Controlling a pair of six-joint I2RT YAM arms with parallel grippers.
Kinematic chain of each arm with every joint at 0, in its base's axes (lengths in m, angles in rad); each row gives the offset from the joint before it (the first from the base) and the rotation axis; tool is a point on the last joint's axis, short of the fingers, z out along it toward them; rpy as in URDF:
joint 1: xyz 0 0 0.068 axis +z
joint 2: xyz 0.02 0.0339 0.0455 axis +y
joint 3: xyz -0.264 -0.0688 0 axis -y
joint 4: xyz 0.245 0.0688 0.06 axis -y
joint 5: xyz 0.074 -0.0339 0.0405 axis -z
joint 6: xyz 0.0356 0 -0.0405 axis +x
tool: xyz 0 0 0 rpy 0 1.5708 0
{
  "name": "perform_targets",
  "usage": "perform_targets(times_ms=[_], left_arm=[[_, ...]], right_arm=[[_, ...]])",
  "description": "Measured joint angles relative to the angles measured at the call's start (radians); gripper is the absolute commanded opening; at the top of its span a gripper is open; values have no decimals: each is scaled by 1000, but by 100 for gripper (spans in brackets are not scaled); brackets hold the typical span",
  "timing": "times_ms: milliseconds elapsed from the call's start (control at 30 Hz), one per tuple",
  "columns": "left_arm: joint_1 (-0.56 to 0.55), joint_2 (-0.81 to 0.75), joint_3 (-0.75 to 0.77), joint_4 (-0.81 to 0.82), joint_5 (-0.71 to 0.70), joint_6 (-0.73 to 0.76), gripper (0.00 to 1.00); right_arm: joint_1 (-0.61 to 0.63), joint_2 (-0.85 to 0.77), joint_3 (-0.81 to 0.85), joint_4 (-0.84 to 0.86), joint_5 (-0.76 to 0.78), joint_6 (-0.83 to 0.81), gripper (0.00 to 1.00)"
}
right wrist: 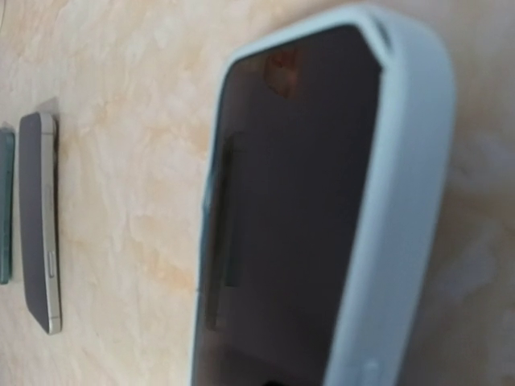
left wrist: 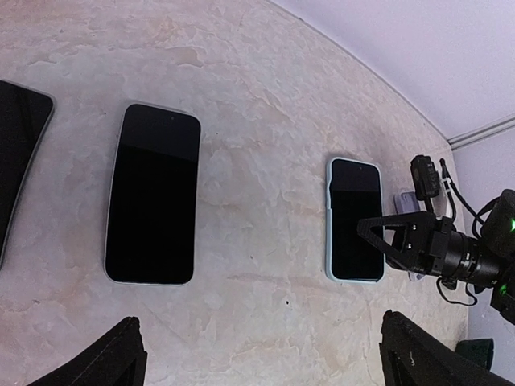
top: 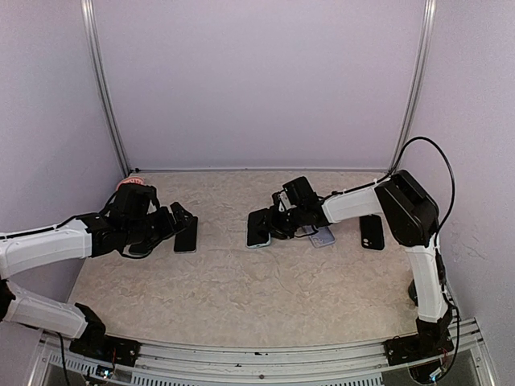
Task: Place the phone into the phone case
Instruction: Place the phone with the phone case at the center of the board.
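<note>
A dark-screened phone (right wrist: 298,201) lies inside a pale blue phone case (right wrist: 402,201) flat on the table, filling the right wrist view. Its right side sits under the case rim, while along the left side I see a dark edge. From above, the cased phone (top: 257,229) is at mid-table with my right gripper (top: 273,223) low over its right edge. The left wrist view shows the same case (left wrist: 328,225) with the right gripper (left wrist: 386,241) beside it; how the jaws stand is hidden. My left gripper (left wrist: 259,322) hovers open over bare table, holding nothing.
A bare black phone (top: 187,236) lies by my left gripper (top: 179,219), and shows again from the left wrist (left wrist: 153,193) beside another dark phone (left wrist: 16,161). A pale case-like item (top: 323,236) and a black phone (top: 371,232) lie to the right. Walls enclose the table.
</note>
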Motion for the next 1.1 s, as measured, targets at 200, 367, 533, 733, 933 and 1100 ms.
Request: perform_targets(times_ms=[200, 367, 533, 733, 933, 1100], left_arm=[[0, 0, -20, 23, 11, -11, 99], [0, 0, -27, 30, 22, -17, 99], [0, 1, -28, 37, 25, -21, 99], [-3, 2, -32, 43, 25, -23, 99], [-7, 11, -32, 54, 25, -26, 99], [-11, 23, -33, 54, 24, -27, 99]], right_arm=[[19, 43, 84, -34, -6, -24, 31], [45, 91, 155, -39, -20, -28, 24], [59, 105, 156, 1, -27, 21, 14], [81, 106, 137, 66, -46, 87, 11], [101, 114, 141, 116, -29, 155, 15], [138, 145, 155, 129, 30, 209, 16]])
